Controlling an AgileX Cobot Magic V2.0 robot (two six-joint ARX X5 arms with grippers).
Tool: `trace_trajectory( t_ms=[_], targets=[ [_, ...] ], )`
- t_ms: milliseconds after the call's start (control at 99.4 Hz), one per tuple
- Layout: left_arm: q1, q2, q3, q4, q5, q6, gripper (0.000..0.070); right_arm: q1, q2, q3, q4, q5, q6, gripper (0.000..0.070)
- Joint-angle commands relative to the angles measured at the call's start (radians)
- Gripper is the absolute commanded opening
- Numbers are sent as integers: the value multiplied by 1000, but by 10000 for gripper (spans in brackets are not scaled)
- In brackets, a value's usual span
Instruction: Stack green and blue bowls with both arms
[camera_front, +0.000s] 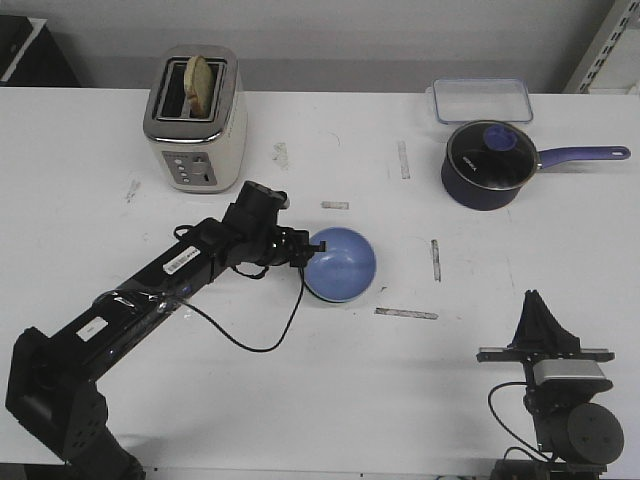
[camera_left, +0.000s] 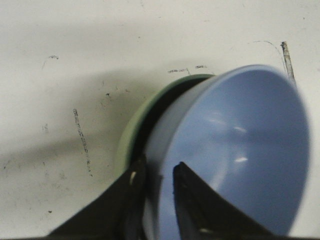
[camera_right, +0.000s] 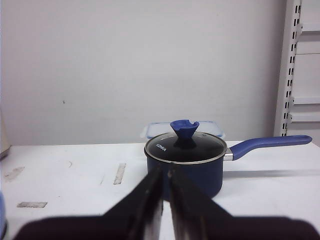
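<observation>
The periwinkle blue bowl (camera_front: 340, 264) sits tilted at the table's middle, over the pale green bowl. Only a sliver of the green bowl's rim shows behind it in the left wrist view (camera_left: 131, 135). My left gripper (camera_front: 312, 247) is opening around the blue bowl's left rim. In the left wrist view (camera_left: 157, 169) one finger is inside the blue bowl (camera_left: 240, 150) and one outside. My right gripper (camera_front: 537, 300) is shut and empty at the front right, far from the bowls, and it points at the saucepan in the right wrist view (camera_right: 165, 172).
A cream toaster (camera_front: 195, 120) with a slice of bread stands at the back left. A dark blue lidded saucepan (camera_front: 490, 165) stands at the back right, handle pointing right, with a clear lidded container (camera_front: 480, 100) behind it. Tape strips mark the table.
</observation>
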Motion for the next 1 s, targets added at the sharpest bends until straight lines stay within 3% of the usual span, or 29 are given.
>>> trace_trajectory(
  t_ms=[0,503,664,895,986],
  targets=[
    [-7,11,25,-5,4,-3,292,-1,-2,3,10,0,-8,10],
    [-7,-96,25,-15,4,20,294,-1,-2,3,10,0,-8,10],
    [-6,-169,3,27,2,132,292,-1,-2,3,10,0,-8,10],
    [2,-327,-165,223,2,374,284,-1,-2,3,10,0,-8,10],
    [14,-401,-267,340,-9,430,281,-1,-2,3,10,0,-8,10]
  ],
)
